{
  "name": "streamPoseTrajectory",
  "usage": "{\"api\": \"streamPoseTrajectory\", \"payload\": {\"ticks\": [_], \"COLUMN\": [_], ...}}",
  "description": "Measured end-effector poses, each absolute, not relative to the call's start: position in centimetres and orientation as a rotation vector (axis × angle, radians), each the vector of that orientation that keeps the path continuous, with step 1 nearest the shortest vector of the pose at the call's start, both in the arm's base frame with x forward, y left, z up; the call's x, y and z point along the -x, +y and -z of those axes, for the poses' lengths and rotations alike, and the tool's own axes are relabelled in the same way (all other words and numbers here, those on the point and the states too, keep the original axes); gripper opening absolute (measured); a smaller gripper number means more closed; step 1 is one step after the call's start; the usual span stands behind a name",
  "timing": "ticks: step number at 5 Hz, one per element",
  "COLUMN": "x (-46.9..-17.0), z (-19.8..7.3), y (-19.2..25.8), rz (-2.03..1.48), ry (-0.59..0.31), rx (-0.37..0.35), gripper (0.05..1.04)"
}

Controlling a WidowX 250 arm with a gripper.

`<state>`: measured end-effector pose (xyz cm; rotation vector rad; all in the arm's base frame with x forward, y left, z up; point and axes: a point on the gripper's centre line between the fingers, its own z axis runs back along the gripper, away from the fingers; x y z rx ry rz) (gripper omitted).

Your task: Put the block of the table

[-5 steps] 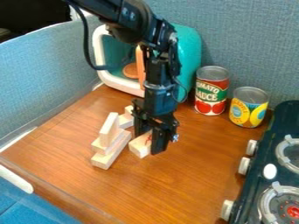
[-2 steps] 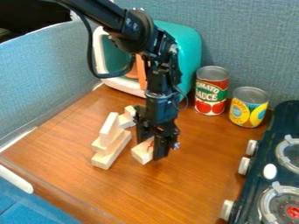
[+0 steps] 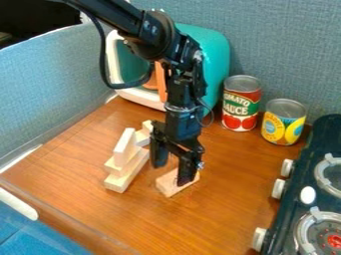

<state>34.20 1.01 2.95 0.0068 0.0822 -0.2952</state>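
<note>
We see the gripper (image 3: 170,174) near the centre of the frame, its fingers spread. The loose block (image 3: 169,187) lies on the desk (image 3: 220,214) just below centre, at the right-hand fingertip. Left of it, we find more wooden blocks (image 3: 123,172), some stacked.

That counter (image 3: 220,214) is a warm orange-brown with wood grain; the blocks (image 3: 125,172) are pale cream. Behind, a teal toaster (image 3: 214,60) has a white rim, beside a red, green and white can (image 3: 241,103) and a yellow and blue one (image 3: 283,122).
</note>
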Motion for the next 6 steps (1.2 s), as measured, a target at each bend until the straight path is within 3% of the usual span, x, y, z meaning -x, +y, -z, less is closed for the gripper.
{"api": "streamPoseTrajectory", "payload": {"ticks": [2, 3, 4, 5, 6], "x": [-34.6, -34.3, -34.4, -34.2, -34.2], "z": [-2.9, -1.9, -1.2, -6.9, -8.4], "y": [0.9, 0.3, -0.3, 1.2, 1.4], "rz": [0.269, 0.218, 0.17, 0.155, 0.144], "ry": [0.055, 0.03, -0.032, -0.104, -0.108], "rx": [-0.001, 0.031, 0.106, 0.074, 0.052], "gripper": [1.001, 1.001, 1.001, 1.0, 1.0]}}
